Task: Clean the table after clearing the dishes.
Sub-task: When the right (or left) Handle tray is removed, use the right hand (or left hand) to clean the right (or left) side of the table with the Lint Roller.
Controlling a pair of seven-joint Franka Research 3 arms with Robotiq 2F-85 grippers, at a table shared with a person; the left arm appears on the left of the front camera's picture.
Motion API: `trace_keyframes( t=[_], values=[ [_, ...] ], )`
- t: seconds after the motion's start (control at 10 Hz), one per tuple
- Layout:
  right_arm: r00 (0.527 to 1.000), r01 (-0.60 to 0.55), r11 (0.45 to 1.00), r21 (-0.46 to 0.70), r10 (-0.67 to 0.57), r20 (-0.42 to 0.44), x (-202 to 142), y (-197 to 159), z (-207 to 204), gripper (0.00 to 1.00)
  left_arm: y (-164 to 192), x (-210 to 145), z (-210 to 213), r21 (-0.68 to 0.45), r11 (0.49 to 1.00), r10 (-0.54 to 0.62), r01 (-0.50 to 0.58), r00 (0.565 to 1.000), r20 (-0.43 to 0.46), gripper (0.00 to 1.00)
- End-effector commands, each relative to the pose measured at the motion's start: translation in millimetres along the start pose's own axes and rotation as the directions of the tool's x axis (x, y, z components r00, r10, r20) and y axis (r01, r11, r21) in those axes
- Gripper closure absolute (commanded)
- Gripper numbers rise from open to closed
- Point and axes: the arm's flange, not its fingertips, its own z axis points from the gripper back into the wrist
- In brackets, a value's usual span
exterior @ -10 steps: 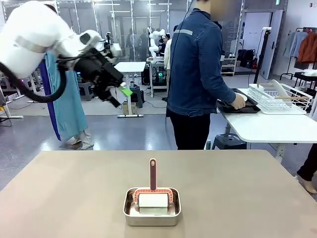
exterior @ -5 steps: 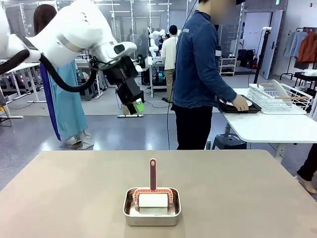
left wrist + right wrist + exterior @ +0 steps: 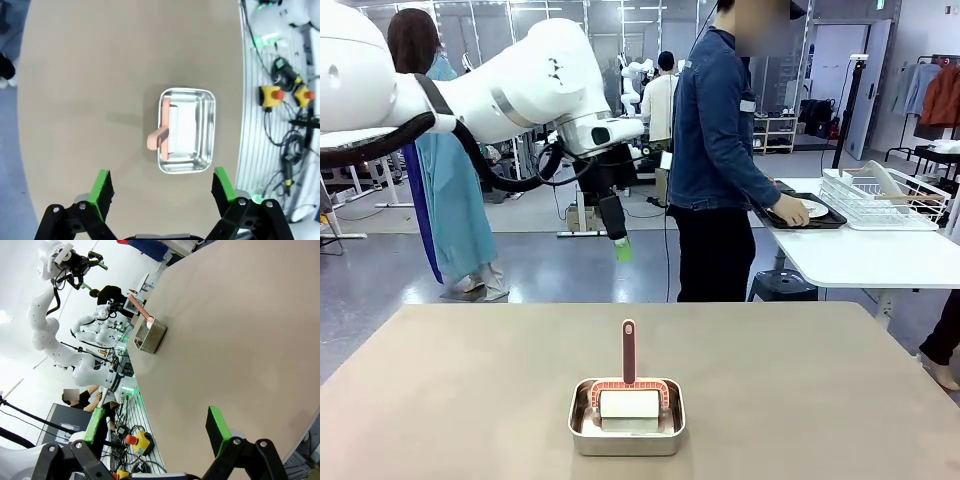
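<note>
**Front view.** The left arm [image 3: 520, 90] reaches in from the left side. The left jaws point down, high over the far edge of the tan counter [image 3: 470, 400], and one green pad [image 3: 622, 250] is visible. The left jaws stand wide open and hold nothing.

A small steel pan [image 3: 626, 415] sits near the middle of the counter, on the robot's side. A white cleaning roller [image 3: 629, 403] lies in the pan, and its reddish handle [image 3: 628, 350] stands upright.

Beyond the counter, a person [image 3: 720, 150] stands at a white side table [image 3: 860, 255]. One hand [image 3: 803, 208] rests at a white plate [image 3: 814, 209] on a dark tray [image 3: 820, 220]. A white dish rack [image 3: 880, 198] is just beside them. The plate and tray are off the counter and well apart from both sets of jaws.

**Left wrist view.** The two green pads [image 3: 101, 192] are spread far apart. The pan [image 3: 187, 130] lies on the counter [image 3: 100, 75] ahead of them and far below. It falls within the span between the two fingers, nearer the picture's right pad. Nothing is between the pads.

**Right wrist view.** The right jaws are spread wide and hold nothing. Their pads [image 3: 217, 425] hang over bare counter [image 3: 240, 340] near its edge. The pan [image 3: 150, 335] is well apart, toward the upper left of the picture.
</note>
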Motion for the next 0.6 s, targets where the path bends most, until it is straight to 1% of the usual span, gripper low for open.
trace_keyframes(
  t=[0.0, 0.5],
  values=[
    [1.000, 0.001, 1.000, -0.015, -0.002, -0.012, 0.3, 4.6, -0.5, 0.00, 6.6, -11.9, 5.9, -0.019, 0.998, 0.067, -0.067, 0.998, 0.011, 0.00],
    [1.000, 0.001, 1.000, -0.015, -0.002, -0.012, 0.3, 4.6, -0.5, 0.00, 6.6, -11.9, 5.9, -0.019, 0.998, 0.067, -0.067, 0.998, 0.011, 0.00]
  ],
)
